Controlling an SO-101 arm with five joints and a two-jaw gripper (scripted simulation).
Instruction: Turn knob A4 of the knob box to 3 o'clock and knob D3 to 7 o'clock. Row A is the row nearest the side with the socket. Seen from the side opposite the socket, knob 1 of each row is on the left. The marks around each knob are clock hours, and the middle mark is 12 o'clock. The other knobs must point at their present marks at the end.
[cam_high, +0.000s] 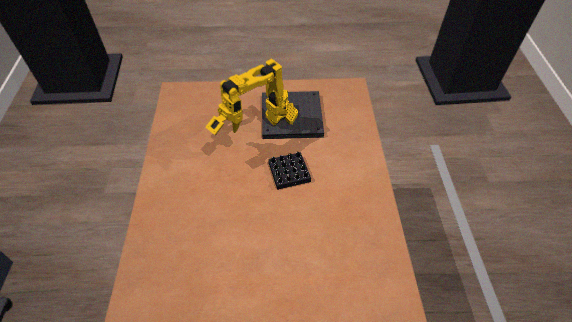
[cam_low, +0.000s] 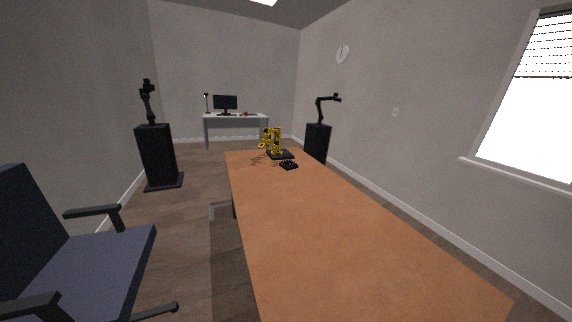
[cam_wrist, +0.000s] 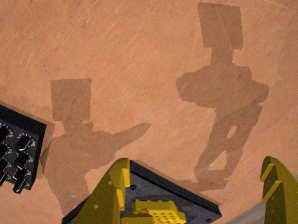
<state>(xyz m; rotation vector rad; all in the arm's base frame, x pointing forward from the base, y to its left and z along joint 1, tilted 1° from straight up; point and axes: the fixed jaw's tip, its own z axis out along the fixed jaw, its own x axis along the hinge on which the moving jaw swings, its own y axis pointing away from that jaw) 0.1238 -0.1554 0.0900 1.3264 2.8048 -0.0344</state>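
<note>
The black knob box (cam_high: 289, 170) lies on the orange table top in front of the arm's base, with its small knobs in rows; single knobs are too small to read. It shows far off in the exterior view (cam_low: 288, 164), and only its corner shows at the left edge of the wrist view (cam_wrist: 16, 156). My yellow gripper (cam_high: 226, 127) hangs above the table to the left of the base, well apart from the box. Its jaws stand partly open with nothing between them.
The arm stands on a dark base plate (cam_high: 292, 114) at the far end of the table. Black pedestals (cam_high: 59, 50) (cam_high: 475, 47) stand on the floor beyond the table. A desk chair (cam_low: 60, 255) stands by the table's near left side.
</note>
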